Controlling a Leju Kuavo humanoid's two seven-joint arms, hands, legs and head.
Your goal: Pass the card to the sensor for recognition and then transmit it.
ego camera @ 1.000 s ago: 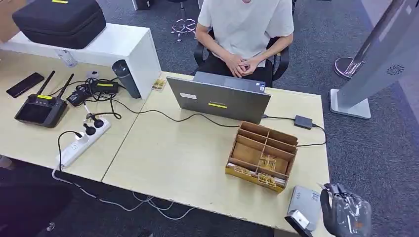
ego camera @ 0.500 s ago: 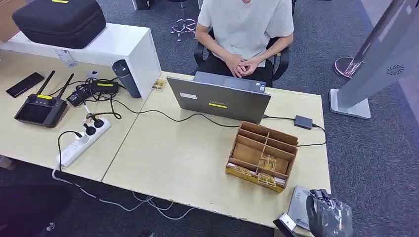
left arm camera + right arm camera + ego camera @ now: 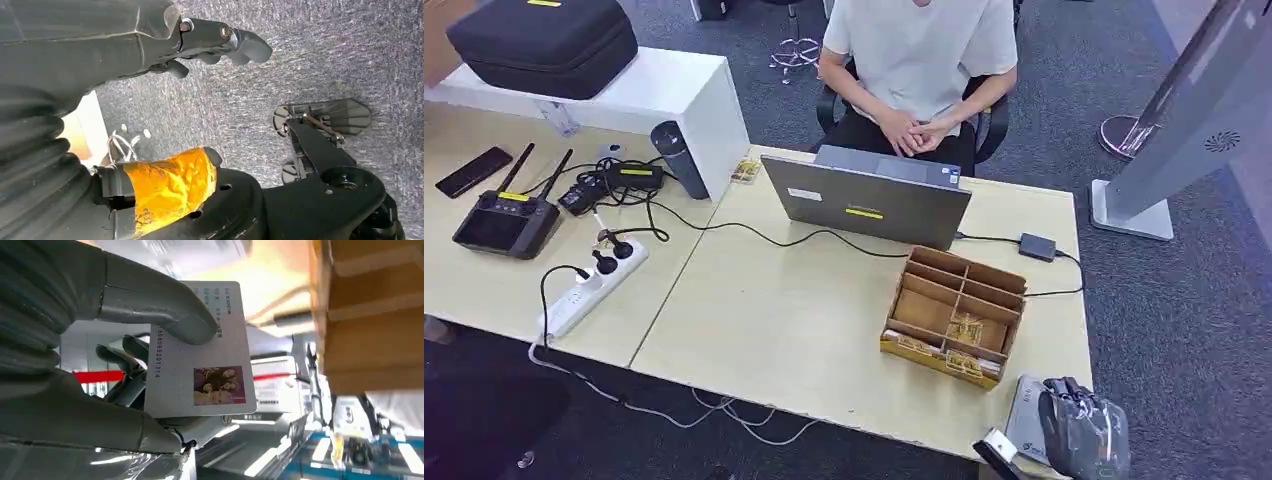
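My right hand [image 3: 1082, 432] hangs over the table's front right corner and pinches a white ID card [image 3: 205, 360] between thumb and fingers. The card carries a small photo and printed text; in the head view it [image 3: 997, 446] is hidden by the hand. Just under the hand lies the flat grey sensor [image 3: 1027, 403], partly covered by it. I cannot tell whether the card touches the sensor. My left hand [image 3: 150, 45] hangs above the carpet with its fingers apart and nothing in them.
A wooden compartment box [image 3: 959, 315] stands just behind the sensor. Behind the box is a grey laptop [image 3: 869, 200], where a person [image 3: 919, 50] sits facing me. A cable and adapter [image 3: 1038, 246] run along the right edge. A controller [image 3: 504, 220] and power strip [image 3: 589, 285] lie on the left.
My right hand has moved left and slightly down with the card, coming over the grey sensor. The person and the things on the table have stayed put.
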